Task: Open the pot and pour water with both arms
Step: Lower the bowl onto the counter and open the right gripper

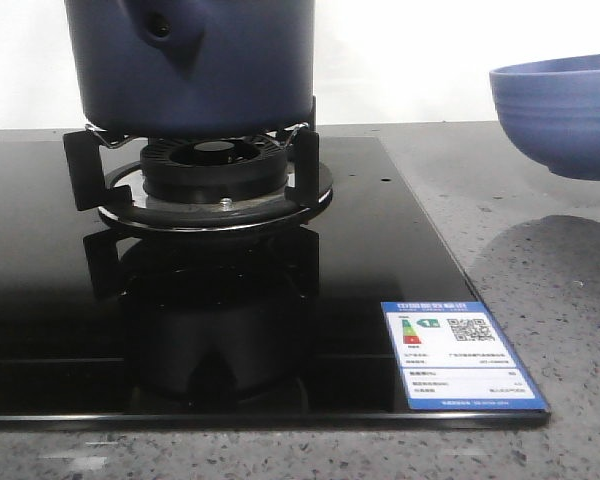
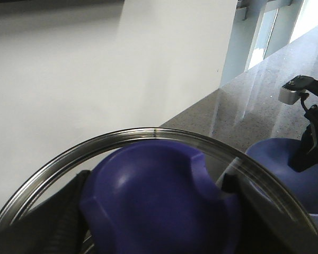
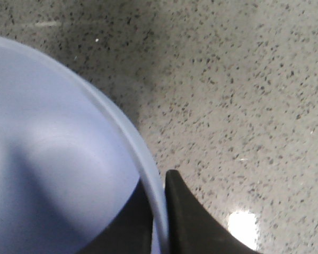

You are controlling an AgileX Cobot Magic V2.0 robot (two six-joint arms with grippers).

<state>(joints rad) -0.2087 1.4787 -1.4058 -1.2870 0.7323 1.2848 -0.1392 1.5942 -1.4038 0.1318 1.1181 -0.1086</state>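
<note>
- The right end effector point(image 3: 158, 222) is clenched on the rim of the light-blue bowl point(image 3: 53, 159): in the right wrist view one dark finger point(image 3: 193, 222) sits outside the wall and another inside, the thin rim pinched between them. A rim pinch suits tipping the bowl, which is probably why it is held that way.
- In the front view the bowl point(image 1: 560, 115) hangs off the table point(image 1: 540, 250), to the right of the pot and well apart from it, its shadow on the speckled stone below. I judge it is being lowered to the counter.
- The left end effector point(image 2: 159, 211) straddles the deep-blue knob point(image 2: 148, 196) of the glass lid point(image 2: 148, 132); dark fingers point(image 2: 69, 211) flank the knob, but whether they squeeze it I cannot tell.
- The lid fills that view with wall behind it, so it seems to be lifted clear of the pot, keeping the mouth free.
- The pot point(image 1: 190, 60) sits on the burner point(image 1: 215, 175) of the black glass hob point(image 1: 230, 330), its handle socket point(image 1: 160, 30) facing the camera; its top is cropped.
- A blue label point(image 1: 460, 355) lies on the hob, right of the pot and nearer.
</note>
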